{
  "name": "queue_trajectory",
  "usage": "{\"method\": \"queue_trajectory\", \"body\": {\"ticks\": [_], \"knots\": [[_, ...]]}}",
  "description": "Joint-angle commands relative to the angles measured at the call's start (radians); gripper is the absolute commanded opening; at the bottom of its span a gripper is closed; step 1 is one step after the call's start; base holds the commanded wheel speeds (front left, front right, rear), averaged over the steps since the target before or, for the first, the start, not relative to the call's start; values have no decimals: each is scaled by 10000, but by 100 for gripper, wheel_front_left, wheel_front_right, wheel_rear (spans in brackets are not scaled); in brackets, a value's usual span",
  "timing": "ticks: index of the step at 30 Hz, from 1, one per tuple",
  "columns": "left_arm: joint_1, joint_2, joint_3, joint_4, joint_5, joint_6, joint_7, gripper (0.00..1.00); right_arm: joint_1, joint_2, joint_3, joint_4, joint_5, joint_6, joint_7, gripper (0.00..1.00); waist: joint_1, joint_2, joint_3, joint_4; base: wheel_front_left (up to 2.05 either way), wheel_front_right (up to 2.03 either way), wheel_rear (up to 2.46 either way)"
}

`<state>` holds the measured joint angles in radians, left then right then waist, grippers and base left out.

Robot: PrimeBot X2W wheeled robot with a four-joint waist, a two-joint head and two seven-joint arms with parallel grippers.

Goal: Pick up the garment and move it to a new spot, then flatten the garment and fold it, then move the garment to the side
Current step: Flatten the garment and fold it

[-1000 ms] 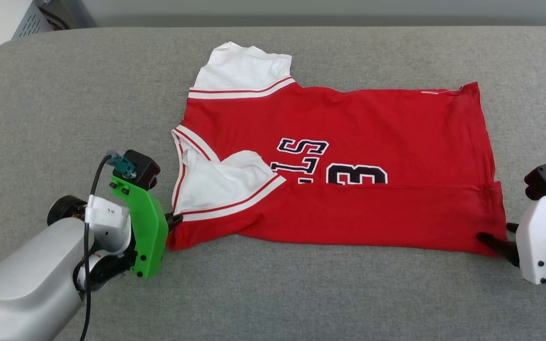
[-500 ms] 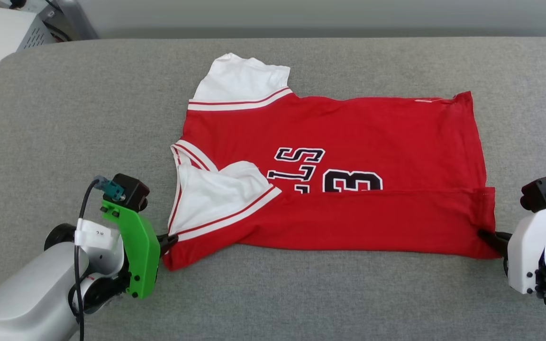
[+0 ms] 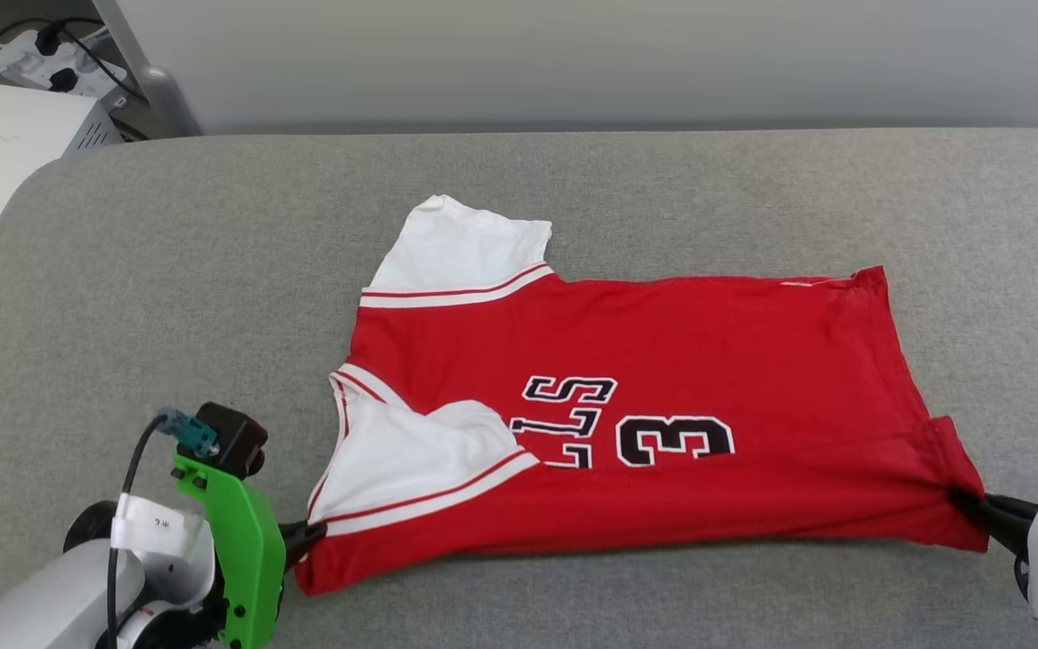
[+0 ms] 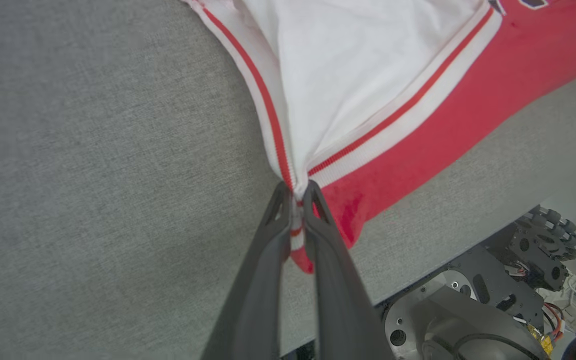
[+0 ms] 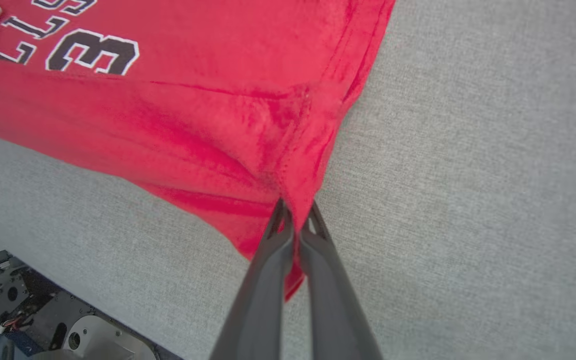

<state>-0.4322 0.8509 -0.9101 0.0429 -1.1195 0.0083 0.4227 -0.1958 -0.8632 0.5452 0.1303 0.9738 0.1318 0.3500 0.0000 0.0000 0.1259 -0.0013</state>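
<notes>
SUPPORT: a broad grey fabric-covered padded top (image 3: 168, 270) with a rounded far-left corner is being used as the bearing surface | LOAD: a red jersey-style T-shirt (image 3: 681, 351) with white striped-trim sleeves and a black number 3 is being borne on it, spread sideways, collar leftward, near the front edge

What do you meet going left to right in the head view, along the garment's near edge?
In order: green wrist mount → left gripper, shut on a corner of the garment → folded white sleeve → black letters → number 3 → right gripper, shut on the hem corner.
</notes>
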Motion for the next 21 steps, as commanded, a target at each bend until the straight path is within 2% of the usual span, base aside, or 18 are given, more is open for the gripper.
{"method": "queue_trajectory", "body": {"ticks": [1,7,14,15,16,17,18,21], "knots": [[244,142,-5,-24,-147,152,-52,0,233,-49,-169,-20,68,-11,81,0,0,0,95,-29,0,0,0],[533,-21,-84,197,-160,414,-219,0,550,592,-531,268,-182,-11,531,0,0,0,588,-124,0,0,0],[398,-352,-175,1181,-30,313,-333,0,198,1516,-292,1333,-578,-11,586,0,0,0,825,-131,0,0,0],[376,-406,-149,1277,-24,295,-415,19,166,1602,-330,1454,-603,-11,422,5,0,0,796,-113,0,0,0],[370,-431,-108,1319,-52,280,-484,48,154,1673,-385,1543,-615,-11,270,45,0,0,755,-102,0,0,0],[341,-423,-26,1338,-37,287,-635,100,165,1746,-428,1594,-601,-11,125,73,0,0,695,-87,0,0,0],[307,-388,41,1327,6,302,-763,100,177,1784,-480,1584,-595,-11,-26,100,0,0,641,-74,0,0,0],[152,-120,276,1122,166,370,-1086,100,226,1776,-806,1376,-734,-11,-742,100,0,0,465,-53,0,0,0]]}}
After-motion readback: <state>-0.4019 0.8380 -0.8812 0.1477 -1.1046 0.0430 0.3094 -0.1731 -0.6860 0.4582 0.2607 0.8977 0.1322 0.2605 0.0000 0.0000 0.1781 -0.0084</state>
